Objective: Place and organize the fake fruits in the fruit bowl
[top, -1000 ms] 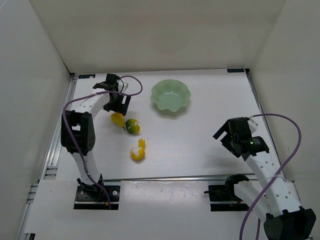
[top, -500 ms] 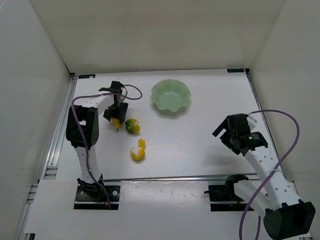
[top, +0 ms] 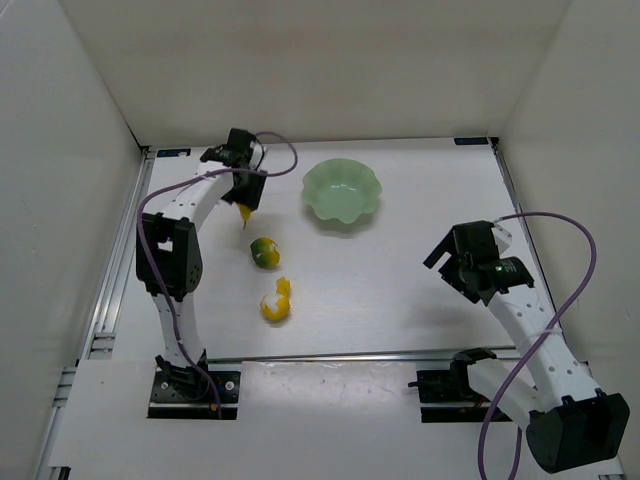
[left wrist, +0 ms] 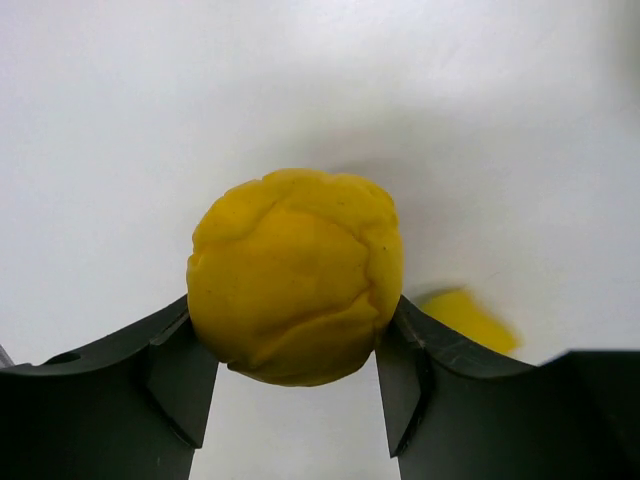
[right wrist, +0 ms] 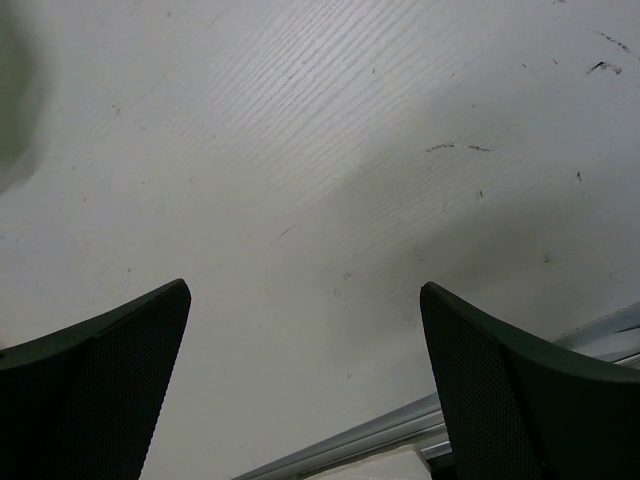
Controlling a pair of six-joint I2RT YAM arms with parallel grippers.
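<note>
Noted left gripper (top: 245,203) clamped on yellow pear (left wrist: 295,275), held above table (top: 400,290), left of fruit bowl (top: 343,192). Noted right gripper (right wrist: 303,290) spread wide, holding nothing, well right of bowl. Found green-and-yellow fruit (top: 264,252) and yellow-and-white fruit (top: 276,303) on table, apart, outside bowl.

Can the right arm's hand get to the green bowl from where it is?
Probably yes. The right hand is open and empty, and only bare table lies between it and the fruit bowl. Whether the arm stretches that far is unsure.
</note>
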